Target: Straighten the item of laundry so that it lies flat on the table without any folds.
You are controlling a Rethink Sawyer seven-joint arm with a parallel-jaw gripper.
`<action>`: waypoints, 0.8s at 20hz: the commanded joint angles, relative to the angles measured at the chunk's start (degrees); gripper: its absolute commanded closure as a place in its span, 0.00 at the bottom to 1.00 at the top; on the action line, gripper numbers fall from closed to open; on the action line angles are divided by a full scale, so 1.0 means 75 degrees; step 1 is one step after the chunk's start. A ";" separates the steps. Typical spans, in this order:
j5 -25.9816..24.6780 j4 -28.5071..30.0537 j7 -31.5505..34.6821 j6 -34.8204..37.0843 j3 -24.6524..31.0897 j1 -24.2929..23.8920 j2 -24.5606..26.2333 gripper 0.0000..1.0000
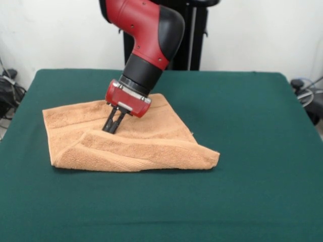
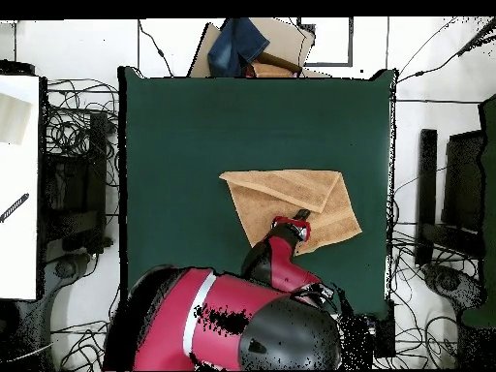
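Arm is tilting down from 12 o'clock in the front view, gripper (image 1: 114, 126) (image 2: 301, 214) pressing its tips together onto the towel (image 1: 151, 141) (image 2: 291, 194). Towel is lying folded over along its near edge, just left of center on the green table (image 1: 252, 191) (image 2: 194, 145). No readable writing. White wall behind; cables are lying around the table.

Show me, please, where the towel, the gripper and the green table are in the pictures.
towel (image 1: 151, 146): front view, on its folded front layer.
gripper (image 1: 112, 130): front view, at its tips on the towel.
table (image 2: 194, 126): overhead view, on bare green cloth.
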 commanded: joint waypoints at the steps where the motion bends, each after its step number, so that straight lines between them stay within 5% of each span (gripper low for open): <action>1: 0.0617 -0.0911 0.1612 0.0791 0.0916 0.0139 0.0193 1.00; 16: 0.1497 -0.1064 0.1105 0.2369 0.0729 0.0398 0.0120 1.00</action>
